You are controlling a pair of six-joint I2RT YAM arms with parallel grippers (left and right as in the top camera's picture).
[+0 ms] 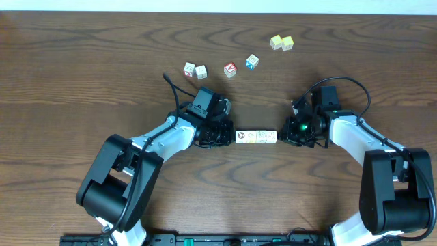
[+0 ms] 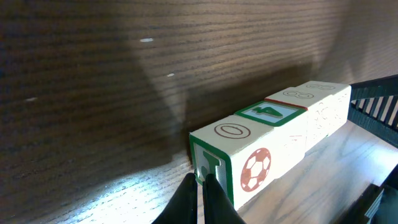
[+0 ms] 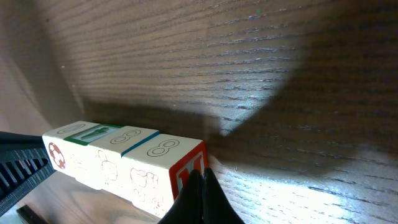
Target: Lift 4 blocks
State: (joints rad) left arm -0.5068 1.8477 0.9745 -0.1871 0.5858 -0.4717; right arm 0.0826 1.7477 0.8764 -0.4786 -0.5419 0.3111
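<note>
The 4 blocks (image 1: 256,137) form a short pale bar, end to end, between my two grippers at the table's middle. My left gripper (image 1: 231,135) is shut, and its joined fingertips (image 2: 200,180) press against the green-framed end face of the row (image 2: 273,143). My right gripper (image 1: 281,134) is also shut, with its tips (image 3: 200,177) against the red-lettered end face of the row (image 3: 118,155). A dark shadow lies behind the row in both wrist views. I cannot tell whether the row rests on the wood or hangs just above it.
Farther back on the table lie two pale yellow cubes (image 1: 281,42), a blue-faced cube (image 1: 252,61), a red-faced cube (image 1: 230,69) and two more whitish cubes (image 1: 194,70). Both arms reach in from the front edge.
</note>
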